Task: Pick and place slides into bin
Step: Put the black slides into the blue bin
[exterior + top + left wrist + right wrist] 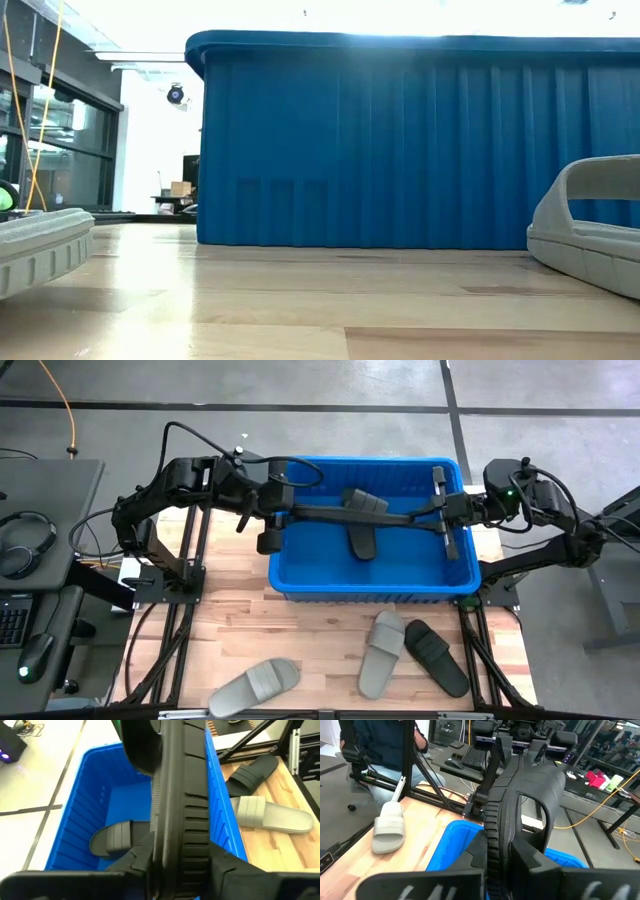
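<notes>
High view first, reading from the left: the left gripper [282, 507] sits over the near-left end of the bin [300, 584], its fingers clamped on one end of a black slide [360, 512] that stretches across the tub's opening. At the other end the right gripper [447, 510] is closed on the same slide — both wrist views show the ribbed black sole [182, 795] pinched edge-on between that arm's own fingers, with the wide strap [540, 790] bulging to one side. So this slide hangs above the bin, held at both ends, not yet released.

Below the left gripper, inside the tub, one dark grey slide [112, 839] already lies on the blue floor — that one counts as done.

Left to do, by my reading: three slides rest on the wooden table [320, 640] outside the bin, all on the side away from both grippers — a grey slide [255, 686] at the far left, a second grey slide [382, 653] beside it toward the right, and a second black slide [436, 656] just beside that.

Roughly, one is placed, one is in hand, three wait.
</notes>
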Robot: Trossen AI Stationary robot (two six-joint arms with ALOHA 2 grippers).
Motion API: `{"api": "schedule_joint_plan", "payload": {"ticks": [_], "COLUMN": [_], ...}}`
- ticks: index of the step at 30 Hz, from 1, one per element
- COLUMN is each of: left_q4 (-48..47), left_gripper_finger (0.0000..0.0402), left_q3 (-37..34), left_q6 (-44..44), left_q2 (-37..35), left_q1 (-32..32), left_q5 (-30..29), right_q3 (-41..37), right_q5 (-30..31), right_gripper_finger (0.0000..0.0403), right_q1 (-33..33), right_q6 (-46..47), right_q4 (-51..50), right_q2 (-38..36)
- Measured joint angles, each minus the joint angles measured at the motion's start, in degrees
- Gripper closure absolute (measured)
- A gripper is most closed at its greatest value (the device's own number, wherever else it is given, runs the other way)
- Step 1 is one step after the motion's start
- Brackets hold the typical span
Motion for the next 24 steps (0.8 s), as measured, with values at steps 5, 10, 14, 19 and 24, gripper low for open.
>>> {"api": "schedule_joint_plan", "payload": {"ticks": [5,10,14,19,24], "left_q4": [0.08,0.07,-0.52,-1.49,-4.9], "left_gripper_finger": [0.0342,0.0342,0.034,0.0345,0.0343], "left_q3": [0.0,0.0,-0.02,-0.02,-0.02], "left_q6": [-0.61,-1.0,-1.4,-3.54,-9.3], "left_q2": [0.0,0.0,0.0,0.0,0.0], "left_q1": [0.02,0.02,0.1,0.16,0.15], "left_q5": [0.05,-0.11,-0.69,-2.2,-6.72], "right_q3": [0.0,0.0,0.0,0.04,0.09], "right_q5": [0.02,1.11,4.61,6.24,10.23], "right_gripper_finger": [0.0364,0.0291,0.0232,0.0176,0.0164], "right_q1": [-0.02,0.0,0.0,0.04,0.02], "right_q6": [0.41,1.51,2.77,4.19,6.5], "right_q4": [0.1,1.17,2.65,6.07,10.3], "right_q2": [0.0,0.01,-0.71,-3.18,-6.78]}}
